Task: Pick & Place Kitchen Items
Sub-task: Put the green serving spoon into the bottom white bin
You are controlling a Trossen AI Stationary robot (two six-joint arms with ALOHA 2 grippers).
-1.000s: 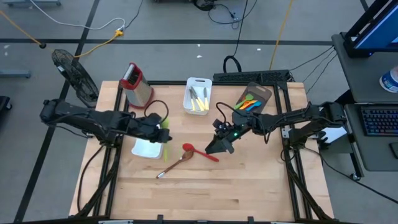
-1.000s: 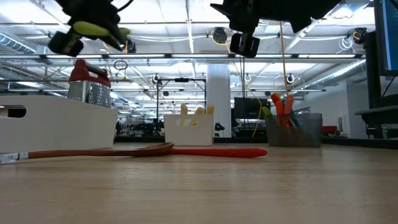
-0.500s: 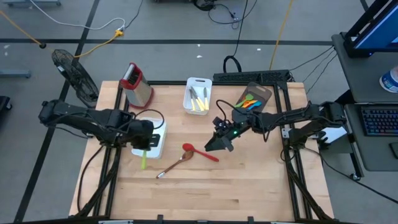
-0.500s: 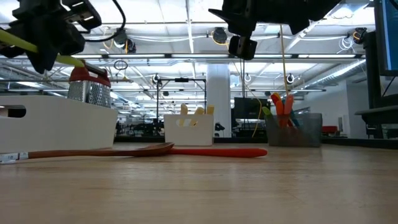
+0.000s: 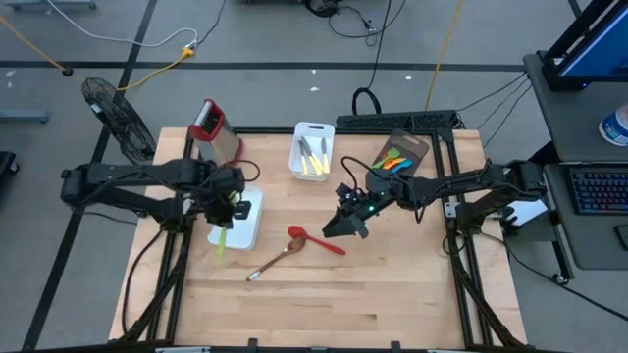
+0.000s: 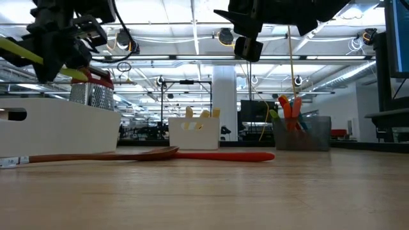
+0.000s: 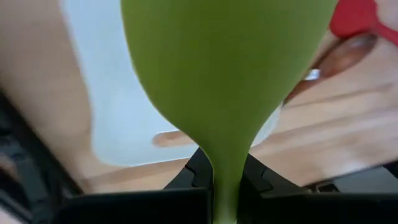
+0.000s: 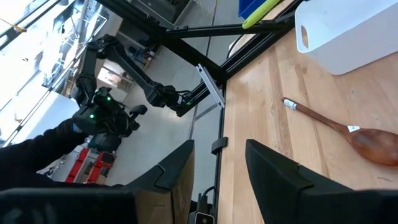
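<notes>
**Green spatula in the air, two utensils still on the bench**

Your left tool (image 5: 224, 201) is clamped on the stem of a green spatula (image 5: 222, 240) and holds it above the near edge of the white bin (image 5: 245, 230) at the bench's nine o'clock side. In the left wrist view the broad, smooth green blade (image 7: 211, 74) fills the picture, with its narrow neck running down between the dark fingers; it looks like soft silicone. It is not yet in the bin.

Your right tool (image 5: 345, 227) hovers near the bench (image 5: 392, 294) centre with its jaws standing partly apart and nothing between them.

Some sorting looks done: cream knives (image 5: 312, 155) lie in the small white tray (image 5: 299, 132) at twelve o'clock, and orange, green and blue utensils (image 5: 392, 162) sit in the grey bin (image 5: 420, 147) at two o'clock. Left on the bench are the red spoon (image 5: 312, 238) and the brown wooden spoon (image 5: 275, 261), touching near their bowls, between the two tools. The metal grater (image 5: 214, 132) stands at eleven o'clock.
</notes>
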